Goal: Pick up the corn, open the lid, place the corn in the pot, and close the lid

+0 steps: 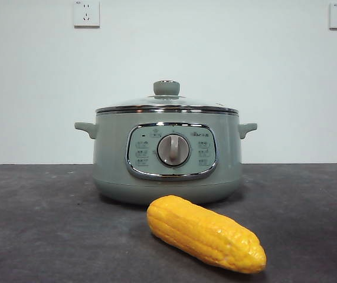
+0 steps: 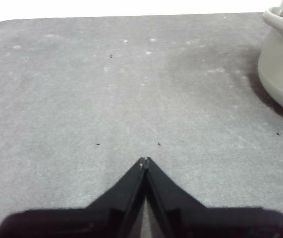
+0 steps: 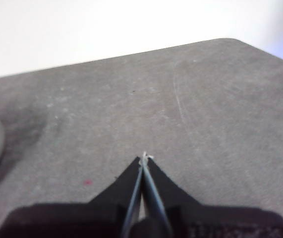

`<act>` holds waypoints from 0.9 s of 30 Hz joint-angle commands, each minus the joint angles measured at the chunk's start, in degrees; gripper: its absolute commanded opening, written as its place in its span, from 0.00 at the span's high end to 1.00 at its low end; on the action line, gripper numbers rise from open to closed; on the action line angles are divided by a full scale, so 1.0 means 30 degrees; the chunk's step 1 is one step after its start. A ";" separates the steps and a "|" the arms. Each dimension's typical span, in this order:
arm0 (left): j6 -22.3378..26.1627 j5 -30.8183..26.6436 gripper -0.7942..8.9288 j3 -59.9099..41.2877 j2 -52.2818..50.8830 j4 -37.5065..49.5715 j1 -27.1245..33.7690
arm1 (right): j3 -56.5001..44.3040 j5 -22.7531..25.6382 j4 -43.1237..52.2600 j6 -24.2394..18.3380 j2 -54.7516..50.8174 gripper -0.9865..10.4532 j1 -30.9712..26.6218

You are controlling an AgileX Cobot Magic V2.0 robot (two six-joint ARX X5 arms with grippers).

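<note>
Dark grey tabletop (image 1: 38,224) runs back to a plain white wall (image 1: 227,59) with two sockets (image 1: 86,13). At the middle stands the pot (image 1: 112,159), the lid (image 1: 166,101) seated on its rim. Just in front of it the corn (image 1: 203,233) lies on the table, tapered end toward the camera. Left gripper (image 2: 145,159) and right gripper (image 3: 144,157) hover over bare table, jaws pressed together, holding nothing.

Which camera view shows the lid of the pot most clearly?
The front view: the lid sits closed on the pot, with its knob and chrome rim visible. The left wrist view shows only an edge of the pot, the right wrist view a blurred sliver; neither shows the lid clearly.
</note>
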 commanded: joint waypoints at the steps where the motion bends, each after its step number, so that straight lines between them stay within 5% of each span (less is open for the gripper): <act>1: 0.0036 0.0095 0.92 -0.0182 0.0007 0.0197 0.0051 | -0.0197 -0.0219 0.0175 0.2390 -0.0015 0.91 0.0022; 10: -0.0794 0.5151 0.92 0.1712 0.0233 0.0219 0.0051 | 0.2463 -0.5501 0.0124 0.4597 0.0699 0.92 0.0022; 15: -0.1807 0.8131 0.92 0.3723 0.1421 0.0182 0.0015 | 0.5982 -0.9690 -0.0809 0.4794 0.3497 0.92 0.0022; 20: -0.1836 0.9989 0.92 0.5880 0.2412 -0.1144 0.0015 | 0.9267 -1.1023 -0.4889 0.3774 0.6069 0.92 0.0022; 27: -0.2229 1.0112 0.92 0.8415 0.3257 -0.2579 -0.0459 | 1.2590 -1.2859 -0.9581 0.3053 0.9391 0.92 0.0022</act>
